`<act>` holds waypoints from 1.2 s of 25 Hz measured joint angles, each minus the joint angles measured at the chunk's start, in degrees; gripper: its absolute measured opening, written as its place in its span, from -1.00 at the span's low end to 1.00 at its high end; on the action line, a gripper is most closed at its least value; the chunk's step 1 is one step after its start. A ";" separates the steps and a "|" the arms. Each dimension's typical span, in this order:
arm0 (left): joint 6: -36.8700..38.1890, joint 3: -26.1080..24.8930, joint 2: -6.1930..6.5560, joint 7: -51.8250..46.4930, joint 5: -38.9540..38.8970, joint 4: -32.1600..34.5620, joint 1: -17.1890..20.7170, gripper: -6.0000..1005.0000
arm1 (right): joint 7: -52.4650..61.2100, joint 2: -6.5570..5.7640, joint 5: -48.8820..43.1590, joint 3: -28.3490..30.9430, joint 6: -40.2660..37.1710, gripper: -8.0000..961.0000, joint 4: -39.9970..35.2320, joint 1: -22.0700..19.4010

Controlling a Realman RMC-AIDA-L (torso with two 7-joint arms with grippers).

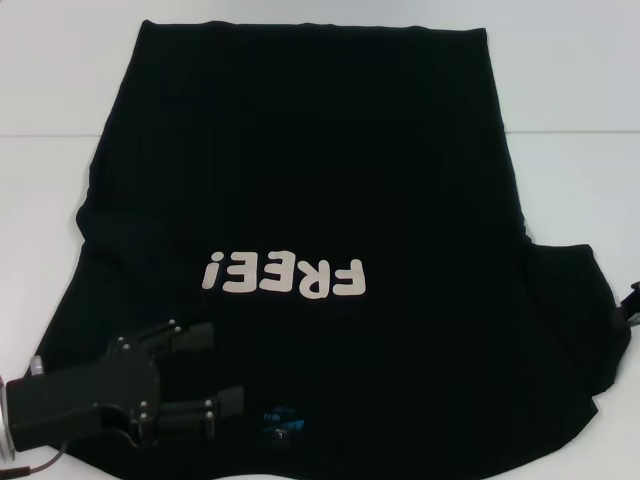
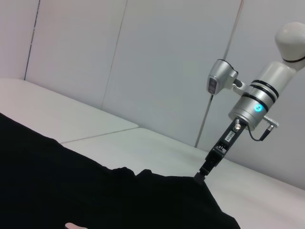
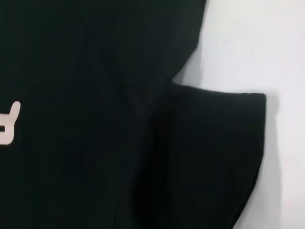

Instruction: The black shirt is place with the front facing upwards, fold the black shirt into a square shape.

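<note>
Evidently early in the fold: black shirt (image 1: 320,180) spread flat and front-up across the white surface (image 1: 560,90), collar end nearest the robot, hem at the far edge, left sleeve already folded in. Reads as the grasping step before the next fold.

Left gripper (image 1: 215,370) low over the near left shoulder, just beside the collar, jaws released and spread, nothing between them but the cloth lying beneath. Right gripper (image 2: 206,169) at the opposite side, tip down at the edge of the right sleeve (image 3: 219,143), closed on the fabric.

Next move, as a judgement: lift the right sleeve a little and carry it inward with the right gripper alone, the left staying still. Calls for a shallow bite and steady travel, or else a skewed crease and dragged cloth.

Soft, thin, matte knit; limp, likely to sag and bunch when raised. Faint lengthwise ribs over the body in the head view. Outline wide at the shoulders, narrower at the hem, left side rumpled inward, right sleeve a squared flap lying flat. Pale block lettering (image 1: 285,275) "FREE!" across the chest, upside down to the head camera. Small blue neck label (image 1: 280,420) at the collar. Smooth, hard, plain surface beneath.
</note>
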 joint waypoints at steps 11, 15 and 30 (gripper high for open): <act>0.09 -0.03 0.19 -0.67 -0.18 0.19 0.49 0.89 | -0.72 -0.84 5.87 2.78 0.35 -0.93 -4.87 -1.00; 0.17 -0.08 0.32 -0.77 -0.18 0.16 0.54 0.89 | -1.18 -0.91 7.76 2.48 0.22 -0.93 -5.41 -0.42; 0.18 -0.25 0.69 -0.79 -0.26 0.00 0.61 0.90 | -2.71 2.67 12.16 -6.50 0.04 -0.91 -4.64 8.35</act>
